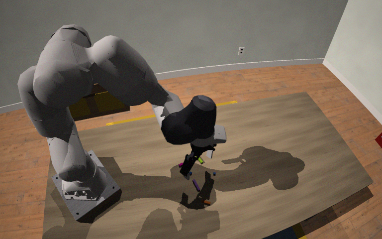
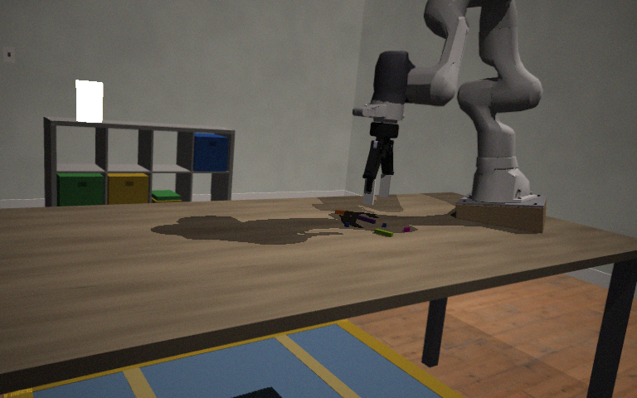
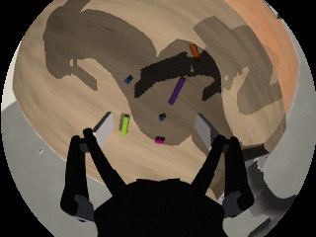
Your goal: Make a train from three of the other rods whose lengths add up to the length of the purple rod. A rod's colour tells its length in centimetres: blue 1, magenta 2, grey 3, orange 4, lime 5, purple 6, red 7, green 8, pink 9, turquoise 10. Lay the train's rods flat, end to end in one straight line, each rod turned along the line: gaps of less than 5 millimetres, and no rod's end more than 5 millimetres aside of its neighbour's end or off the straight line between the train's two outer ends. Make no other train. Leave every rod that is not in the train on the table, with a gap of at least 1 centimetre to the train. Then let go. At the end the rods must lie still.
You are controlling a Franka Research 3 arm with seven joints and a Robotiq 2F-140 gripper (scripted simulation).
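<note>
Beneath your open gripper (image 1: 197, 166) (image 2: 376, 190) (image 3: 154, 119), the wooden table (image 1: 281, 126) (image 2: 187, 272) (image 3: 44, 109) supports the purple rod (image 1: 196, 184) (image 2: 366, 219) (image 3: 177, 91), positioned between the orange rod (image 1: 207, 202) (image 2: 340, 212) (image 3: 195, 51) and the magenta rod (image 1: 180, 165) (image 2: 406, 229) (image 3: 159, 140). The fingers stand wide apart.

My surroundings look dim; hard-edged shadows darken the table (image 1: 281, 121) (image 2: 164, 276) (image 3: 44, 114), while a shelf-top block (image 2: 89, 101) glares white.

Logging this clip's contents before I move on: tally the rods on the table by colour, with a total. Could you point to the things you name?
Blue rods (image 1: 214, 174) (image 2: 347, 225) (image 3: 128, 79): 2
Magenta rod (image 1: 180, 165) (image 2: 406, 229) (image 3: 159, 140): 1
Orange rod (image 1: 207, 202) (image 2: 340, 211) (image 3: 195, 51): 1
Lime rod (image 1: 200, 160) (image 2: 383, 232) (image 3: 125, 125): 1
Purple rod (image 1: 196, 184) (image 2: 367, 219) (image 3: 177, 91): 1
Total: 6
</note>
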